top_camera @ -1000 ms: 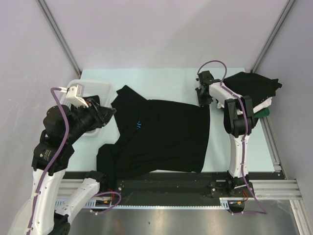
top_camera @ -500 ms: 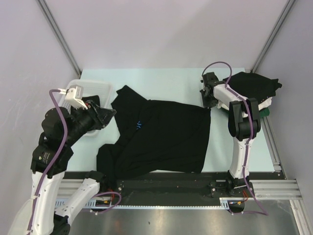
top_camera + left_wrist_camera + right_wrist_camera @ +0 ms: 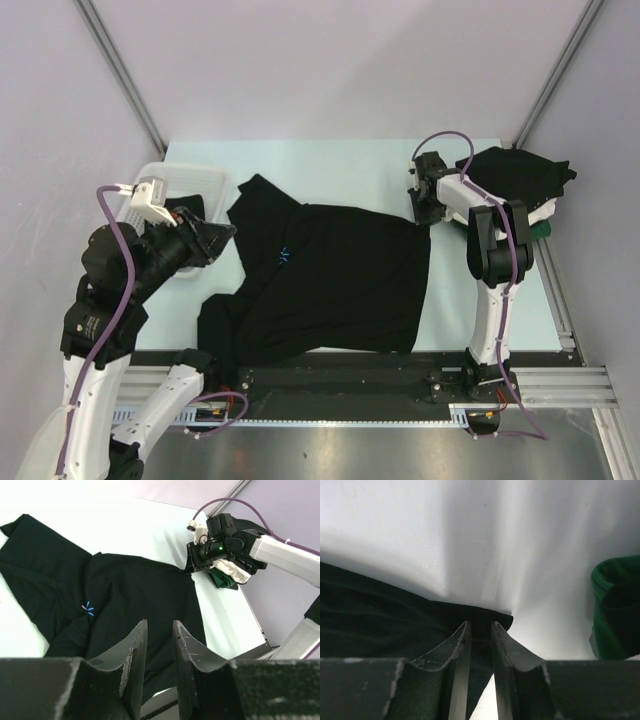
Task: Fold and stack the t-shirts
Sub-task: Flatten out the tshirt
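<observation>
Left hand (image 3: 160, 622) hangs in the air over the left side of the desk (image 3: 330, 160), next to the white basket (image 3: 190, 178). Its two fingers are a little bit apart and nothing is between them, so it is let go. Right hand (image 3: 480, 623) is down low at the far right corner of the big black t-shirt (image 3: 340, 290). Its fingers are close together with a thin gap, and the tips sit right at the corner of the cloth. I cannot tell if it is pinching the cloth or just touching it.

The black t-shirt lies spread out in the middle of the desk, with its left side rumpled. A small blue star mark (image 3: 88, 609) shows on it. At the far right of the desk sits a pile of folded t-shirts (image 3: 515, 175), black on top, with a green t-shirt (image 3: 615, 605) peeking out low down.
</observation>
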Controlling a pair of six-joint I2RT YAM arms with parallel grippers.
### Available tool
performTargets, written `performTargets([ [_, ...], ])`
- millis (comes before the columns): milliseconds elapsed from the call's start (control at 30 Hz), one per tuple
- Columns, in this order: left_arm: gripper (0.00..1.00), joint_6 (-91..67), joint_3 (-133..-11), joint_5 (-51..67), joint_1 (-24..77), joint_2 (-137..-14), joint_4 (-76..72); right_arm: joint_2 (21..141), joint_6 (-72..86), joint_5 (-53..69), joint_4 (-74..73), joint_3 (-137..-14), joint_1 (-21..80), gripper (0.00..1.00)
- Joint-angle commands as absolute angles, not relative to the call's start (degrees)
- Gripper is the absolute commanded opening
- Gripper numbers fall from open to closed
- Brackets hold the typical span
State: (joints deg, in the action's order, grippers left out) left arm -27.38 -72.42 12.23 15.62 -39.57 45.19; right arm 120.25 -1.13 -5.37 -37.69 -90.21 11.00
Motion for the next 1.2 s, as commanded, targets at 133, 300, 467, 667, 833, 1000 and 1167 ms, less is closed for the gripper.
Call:
performTargets([
  [133,0.32,-26.98,-72.25,12.92,15.21,-39.02,44.47,120.58,-0.97,-3.43,-38.15,-90.44,10.99,0.28],
  [300,0.32,-26.72,-72.51,12.48,15.12,-38.58,45.53,123.13,-0.79,-3.43,-38.06,-90.88,11.69,0.26],
  [467,0.32,-26.54,-72.77,11.87,15.21,-38.23,46.05,124.63,-0.26,-2.9,-37.71,-90.88,11.87,0.06],
  [667,0.32,-26.46,-72.77,11.78,15.21,-38.5,45.79,125.33,-0.26,-2.73,-37.71,-90.97,11.95,0.0],
  [833,0.32,-26.37,-72.51,11.78,15.21,-38.93,45.53,124.1,-0.26,-3.51,-36.31,-91.84,11.87,0.0],
  [1000,0.32,-26.28,-72.16,11.6,15.21,-38.94,45.53,125.15,-0.53,-5.0,-36.3,-97.37,11.86,0.0],
  [1167,0.32,-26.02,-72.16,11.16,15.2,-38.76,46.14,127.61,-0.79,-5.89,-36.82,-103.35,12.13,0.0],
])
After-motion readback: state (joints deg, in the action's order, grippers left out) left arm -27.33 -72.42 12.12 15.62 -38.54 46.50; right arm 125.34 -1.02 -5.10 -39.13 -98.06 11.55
